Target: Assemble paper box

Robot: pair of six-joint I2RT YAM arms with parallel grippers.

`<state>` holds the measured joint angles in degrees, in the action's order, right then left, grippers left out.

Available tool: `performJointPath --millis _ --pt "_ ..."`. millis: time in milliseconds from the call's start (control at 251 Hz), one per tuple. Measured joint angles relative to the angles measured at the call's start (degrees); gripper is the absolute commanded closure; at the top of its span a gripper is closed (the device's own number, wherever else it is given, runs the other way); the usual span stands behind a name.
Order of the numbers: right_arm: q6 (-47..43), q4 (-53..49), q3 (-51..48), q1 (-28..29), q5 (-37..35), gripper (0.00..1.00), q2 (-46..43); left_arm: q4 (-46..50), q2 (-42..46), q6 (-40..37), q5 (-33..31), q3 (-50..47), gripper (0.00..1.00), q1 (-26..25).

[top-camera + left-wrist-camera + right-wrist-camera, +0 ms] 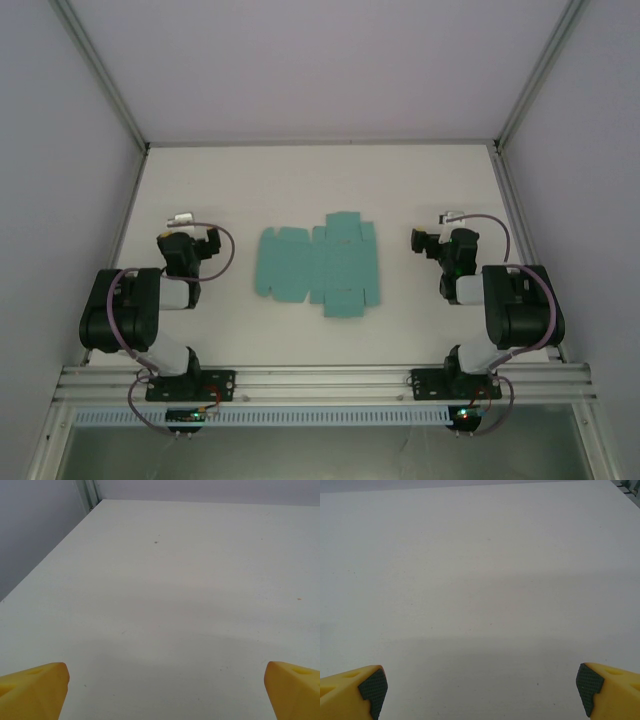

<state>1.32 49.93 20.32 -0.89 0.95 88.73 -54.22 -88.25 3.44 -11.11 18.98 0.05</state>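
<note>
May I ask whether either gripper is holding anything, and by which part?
Nothing: the left gripper and right gripper are open; the paper box lies flat, untouched.

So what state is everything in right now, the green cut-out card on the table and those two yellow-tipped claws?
Teal-green thin card paper box: unfolded, lying flat on the white table, flaps spread, touched by neither gripper.
Yellow-fingered left gripper: open wide, empty, over bare table.
Yellow-fingered, black-padded right gripper: open wide, empty, over bare table.
</note>
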Motion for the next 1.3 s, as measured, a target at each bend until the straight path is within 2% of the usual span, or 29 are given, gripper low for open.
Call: performJointPath --millis 383,511,662,762,946,1070,1169,1301 --pt "0.00 -0.92 0.00 -0.15 0.07 0.01 -0.83 0.59 0.26 0.00 0.02 0.04 0.01 0.00" --pt "-0.04 -12.02 3.23 0.83 -2.73 0.01 -8.44 8.31 3.58 -0.46 -0.61 2.34 0.01 -0.48" --pt "3.74 -27.10 15.41 4.04 -4.63 0.02 -15.93 21.75 11.41 1.86 -1.44 10.67 0.01 -2.49" --pt "8.13 -35.50 22.40 7.15 -3.74 0.11 -16.87 30.03 14.93 6.43 -0.09 15.80 0.01 -4.11" --pt "16.15 -48.59 29.24 14.91 2.97 0.46 -10.78 41.62 16.55 14.51 8.13 18.10 0.01 -9.09" --pt "18.73 -52.76 31.28 19.89 10.01 0.56 -1.92 46.36 16.46 18.95 15.04 16.98 0.01 -10.10" --pt "20.00 -54.51 33.03 22.25 15.26 0.60 5.97 46.86 15.96 21.70 20.00 15.28 0.01 -10.21" --pt "20.81 -55.32 33.99 22.91 18.40 0.61 12.98 46.58 12.68 23.67 26.23 13.84 0.00 -10.69"
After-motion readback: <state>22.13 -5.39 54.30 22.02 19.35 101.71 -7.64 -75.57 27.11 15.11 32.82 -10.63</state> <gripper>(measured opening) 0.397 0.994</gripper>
